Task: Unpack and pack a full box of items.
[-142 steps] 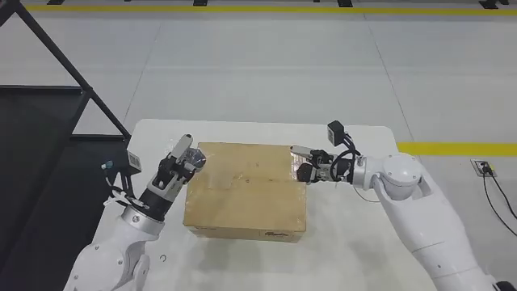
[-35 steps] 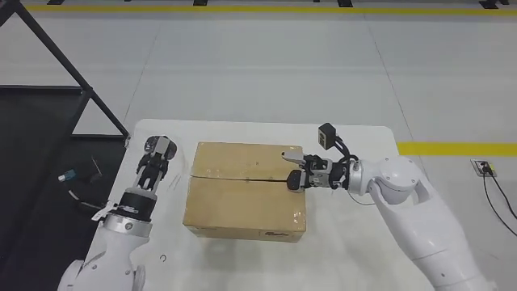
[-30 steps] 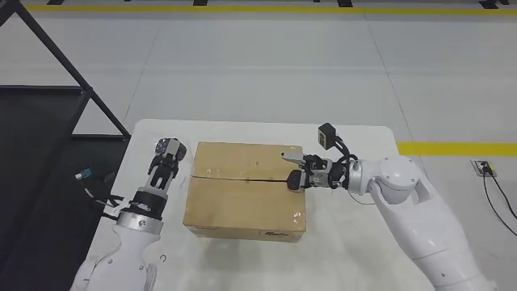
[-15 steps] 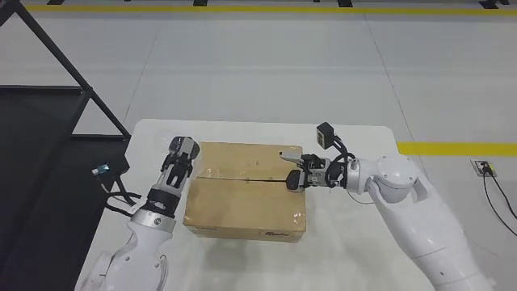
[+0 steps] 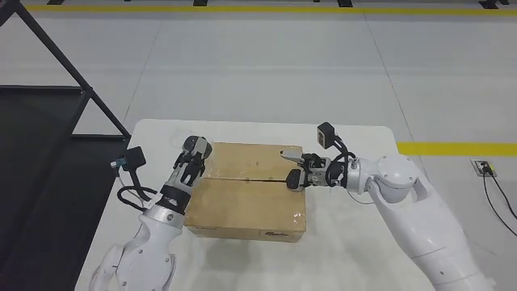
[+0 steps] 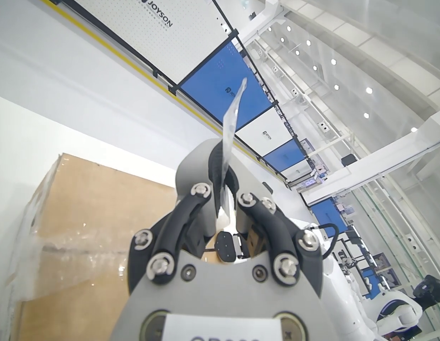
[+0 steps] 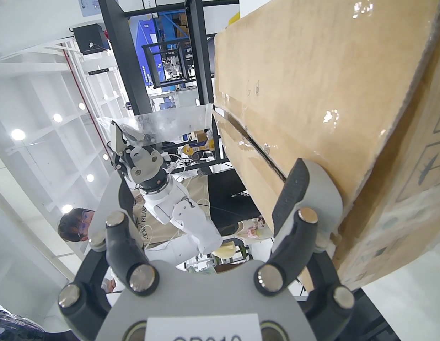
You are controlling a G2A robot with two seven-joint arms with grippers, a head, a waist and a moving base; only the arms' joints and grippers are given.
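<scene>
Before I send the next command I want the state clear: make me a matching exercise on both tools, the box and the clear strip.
Things:
1. left tool
2. right tool
3. cardboard box
4. clear strip

States:
A. flaps closed, standing on the white table
B. open, at one end of the box
C. pinched in a tool, one end free
D. shut on something thin

Pairs: 1-D; 2-B; 3-A; 4-C
</scene>
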